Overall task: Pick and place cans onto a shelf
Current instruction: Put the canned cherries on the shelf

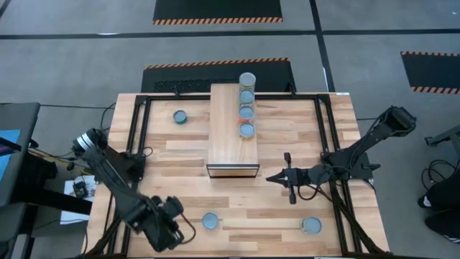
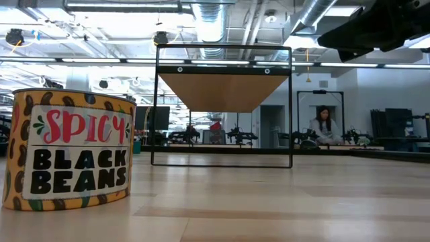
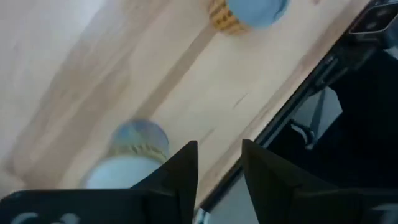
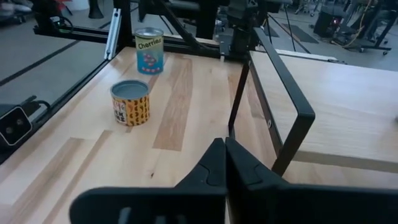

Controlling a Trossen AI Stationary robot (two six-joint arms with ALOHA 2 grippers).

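Hanging beside the shelf's (image 1: 233, 129) near end, the right gripper (image 1: 273, 178) had its fingers pressed together on nothing. The left gripper (image 1: 172, 230) sat at the table's (image 1: 287, 216) front-left edge, fingers parted and empty. Four cans (image 1: 246, 105) stood in a row on the shelf, visible only overhead. The low view revealed one can's label (image 2: 77, 151), reading "Spicy Black Beans".

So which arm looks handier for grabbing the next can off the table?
Probably the left: its gripper hangs near the front can, fingers apart. The right gripper is shut, farther from its nearest can.
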